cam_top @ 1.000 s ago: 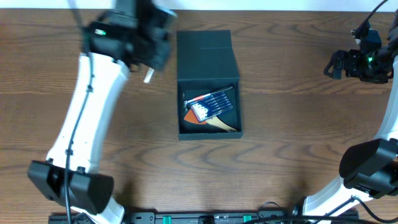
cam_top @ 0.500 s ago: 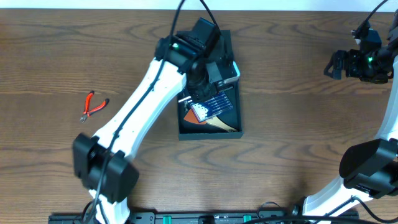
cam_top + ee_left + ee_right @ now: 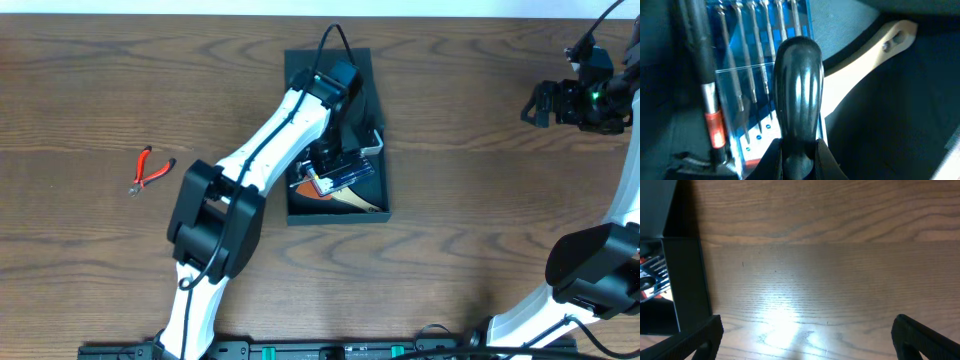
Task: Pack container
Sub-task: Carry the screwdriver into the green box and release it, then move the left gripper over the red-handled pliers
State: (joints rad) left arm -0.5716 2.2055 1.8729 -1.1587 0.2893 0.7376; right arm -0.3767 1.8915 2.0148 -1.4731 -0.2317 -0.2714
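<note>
Between the left fingers, a glossy black tool handle is sitting clamped. Both fingers are pressing on its narrow neck, and its rounded end is pointing away from them. Just beyond and beneath it, a blue screwdriver set is lying inside the container, its row of thin shafts running away from the fingers. To one side of them a pale wooden handle is slanting across the dark floor of the box, its near end disappearing behind the black handle. To the other side a black rod with a red band is lying alongside the set. The fingers are hiding whatever tool the black handle belongs to. From overhead, the left arm is covering much of the open box, which is resting mid-bench with its flap lid lying back.

Well apart from the box, the right fingers are hovering over the bench, spread wide with nothing between them. Their wrist view is showing only their tips at its lower corners. Far from both pairs of fingers, red-handled pliers are lying on the wood.
</note>
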